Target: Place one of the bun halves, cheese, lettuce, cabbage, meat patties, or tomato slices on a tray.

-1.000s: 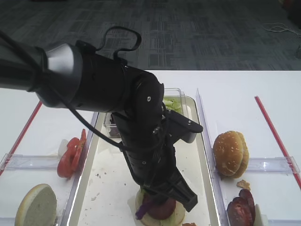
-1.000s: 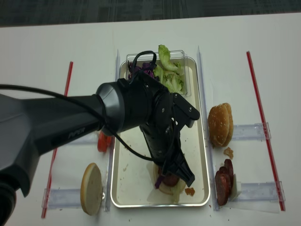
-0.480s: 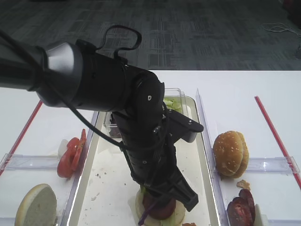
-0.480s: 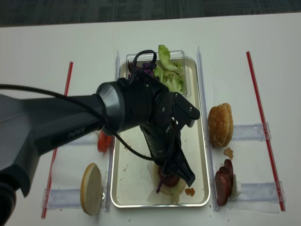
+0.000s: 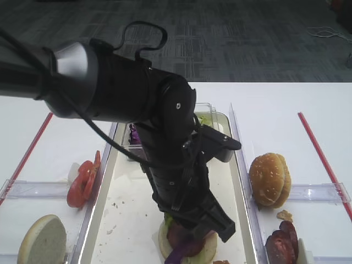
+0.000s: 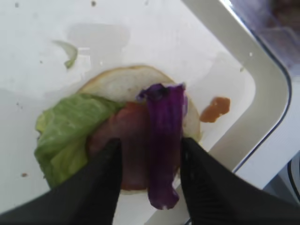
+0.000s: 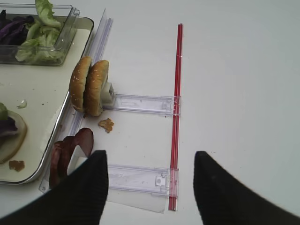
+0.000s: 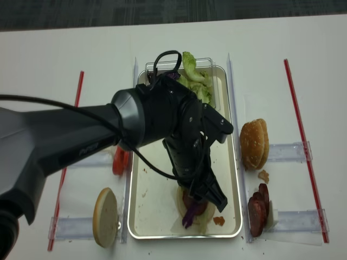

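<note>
Purple cabbage (image 6: 164,140) lies on the patty (image 6: 133,147), lettuce (image 6: 65,131) and bun (image 6: 122,82) in the tray (image 6: 262,126). We see the left hand (image 6: 147,180) open above it, right hand (image 7: 150,187) open too.

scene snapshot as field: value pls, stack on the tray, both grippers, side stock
tray: cream tray, silver rim
stack: pale bun half, lettuce, pink meat patty, cabbage strip on top
left gripper: open, straddling the strip, not gripping
right gripper: open, empty, over the table
right of tray: sesame buns, dark patties
left of tray: tomato slices, flat bun half
</note>
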Controlling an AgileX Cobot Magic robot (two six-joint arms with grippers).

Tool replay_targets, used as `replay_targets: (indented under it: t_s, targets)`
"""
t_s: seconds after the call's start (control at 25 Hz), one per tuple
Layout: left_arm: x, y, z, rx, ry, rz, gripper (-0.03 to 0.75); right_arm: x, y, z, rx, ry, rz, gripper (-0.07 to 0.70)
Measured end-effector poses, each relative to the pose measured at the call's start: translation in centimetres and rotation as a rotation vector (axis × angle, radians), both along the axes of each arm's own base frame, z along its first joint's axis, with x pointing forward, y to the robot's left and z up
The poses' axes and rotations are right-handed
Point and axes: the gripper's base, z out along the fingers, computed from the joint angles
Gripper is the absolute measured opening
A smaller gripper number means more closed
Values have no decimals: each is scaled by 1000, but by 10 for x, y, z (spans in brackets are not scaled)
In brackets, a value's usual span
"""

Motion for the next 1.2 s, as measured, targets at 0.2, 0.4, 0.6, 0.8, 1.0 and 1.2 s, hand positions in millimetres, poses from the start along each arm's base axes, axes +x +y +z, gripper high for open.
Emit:
replay_targets:
  t_s: [0.2,0.4,0.6,0.8,1.0,1.2]
  targets:
    - [6,-7,17,-24,-18,-8,288,0,0,0,0,0,0,427]
    - [7,-8,27,-2,-18,-25,288,0,0,0,0,0,0,427]
    - [12,-6,37,11,-2,-14,288,0,0,0,1,0,-1,427]
    - [24,5,50,35,24,20,288,0,0,0,1,0,-1,427]
    - [40,12,69,13,9,63,288,0,0,0,1,0,-1,427]
    - [56,19,84,-22,-23,115,288,0,0,0,1,0,-1,427]
